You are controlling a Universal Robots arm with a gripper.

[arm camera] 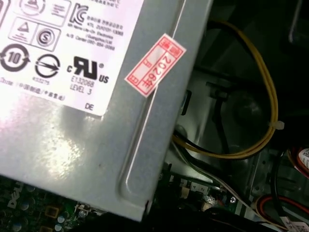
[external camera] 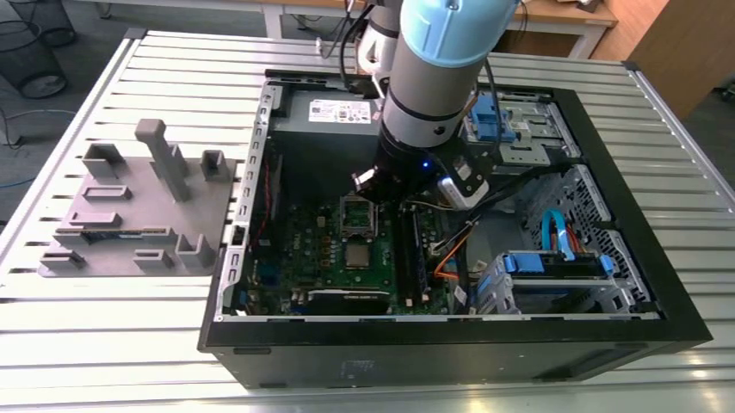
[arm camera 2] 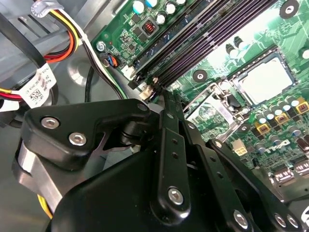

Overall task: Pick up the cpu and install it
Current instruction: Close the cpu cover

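Claw (external camera: 379, 194) – exterior view – is held inside the computer case (external camera: 460, 331) above the socket (external camera: 358, 215); the cpu (external camera: 360, 255) lies in the socket. Second wrist view: cpu (arm camera 2: 265, 79) is seen apart from the claw (arm camera 2: 161, 92), whose open or closed state cannot be told. First wrist view: power supply (arm camera: 72, 135), yellow cable (arm camera: 270, 96).

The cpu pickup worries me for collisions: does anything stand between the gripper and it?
Nothing visible does. The gripper hangs above the motherboard by the socket; the cpu lies flat in the socket, its metal top uncovered.

Smooth silvery metal cpu (arm camera 2: 265, 79), glossy green motherboard (arm camera 2: 270, 35).
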